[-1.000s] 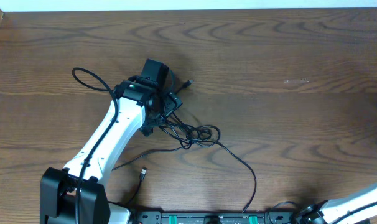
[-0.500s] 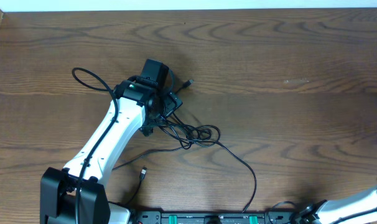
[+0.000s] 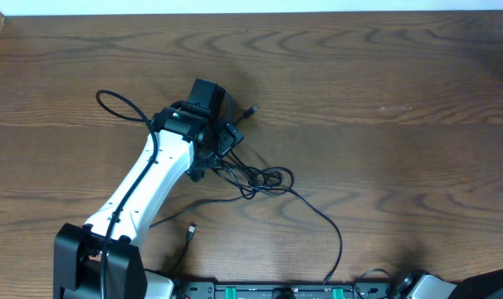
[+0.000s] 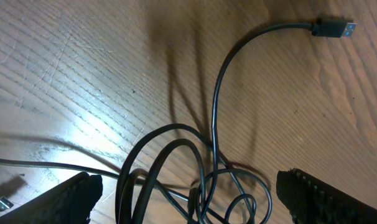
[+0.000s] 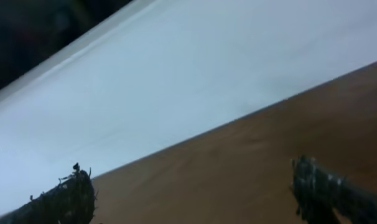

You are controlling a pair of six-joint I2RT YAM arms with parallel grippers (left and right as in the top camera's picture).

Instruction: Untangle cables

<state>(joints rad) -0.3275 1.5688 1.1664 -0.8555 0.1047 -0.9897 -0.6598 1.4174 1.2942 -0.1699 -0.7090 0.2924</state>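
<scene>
My left gripper hangs spread wide over the looped thin black cables, which lie between its fingers. I'd pinch one strand only, then draw toward the black metal-tipped plug beyond. Right gripper, well apart, gapes empty.

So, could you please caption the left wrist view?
Open left pincer over looped black cables, USB plug lying free.

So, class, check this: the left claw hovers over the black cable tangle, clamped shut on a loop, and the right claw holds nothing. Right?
One error: the left claw is open, not clamped. The left wrist view shows its jaws wide apart, the cables lying loose between them. It does hover over the tangle, and the right claw holds nothing.
</scene>
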